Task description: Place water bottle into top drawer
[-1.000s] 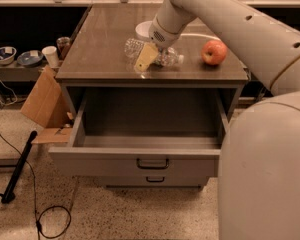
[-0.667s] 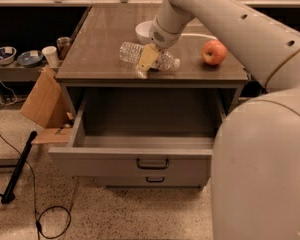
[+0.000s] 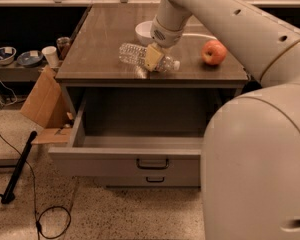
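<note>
The water bottle (image 3: 135, 55), clear and crinkled with a white cap at its right end, lies sideways just over the front of the brown cabinet top (image 3: 100, 39). My gripper (image 3: 153, 58) comes down from the arm above, with its yellowish fingers (image 3: 151, 59) closing around the bottle's middle. The top drawer (image 3: 125, 159) stands pulled open below, with its inside bare and its dark bar handle (image 3: 152, 163) at the centre of the front panel. The bottle is behind and above the drawer opening.
A white bowl (image 3: 144, 31) sits behind the gripper and a red apple (image 3: 214, 52) to its right. A shorter drawer front (image 3: 155, 180) lies below. A cardboard box (image 3: 42, 104), a black pole (image 3: 19, 168) and a cable (image 3: 50, 219) are on the floor at left. My body (image 3: 260, 164) fills the right.
The bottle has shifted a little to the left between the fingers and now lies more level. My body fills more of the right side.
</note>
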`<state>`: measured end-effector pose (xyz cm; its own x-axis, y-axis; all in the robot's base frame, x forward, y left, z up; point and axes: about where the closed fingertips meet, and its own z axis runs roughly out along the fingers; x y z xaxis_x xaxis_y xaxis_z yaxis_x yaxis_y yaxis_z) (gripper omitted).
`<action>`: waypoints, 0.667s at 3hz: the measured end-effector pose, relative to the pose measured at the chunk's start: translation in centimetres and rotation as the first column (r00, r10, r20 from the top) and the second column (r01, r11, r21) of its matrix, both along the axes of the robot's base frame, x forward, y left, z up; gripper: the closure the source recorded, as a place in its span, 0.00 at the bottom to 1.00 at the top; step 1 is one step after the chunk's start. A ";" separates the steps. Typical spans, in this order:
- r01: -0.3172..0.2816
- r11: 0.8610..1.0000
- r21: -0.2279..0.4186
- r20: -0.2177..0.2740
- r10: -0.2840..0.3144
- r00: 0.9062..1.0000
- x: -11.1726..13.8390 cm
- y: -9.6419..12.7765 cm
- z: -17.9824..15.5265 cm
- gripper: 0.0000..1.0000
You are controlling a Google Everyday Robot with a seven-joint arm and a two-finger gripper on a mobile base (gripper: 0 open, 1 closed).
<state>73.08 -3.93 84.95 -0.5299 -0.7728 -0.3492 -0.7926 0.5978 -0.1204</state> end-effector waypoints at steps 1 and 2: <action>-0.017 1.000 -0.013 -0.008 0.017 1.000 -0.9 -0.3 0.5 0.71; -0.055 0.998 0.007 0.002 0.055 0.999 -2.4 -0.4 1.4 0.94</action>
<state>70.70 -4.31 86.33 -0.4866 -0.7980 -0.3556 -0.8238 0.5546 -0.1172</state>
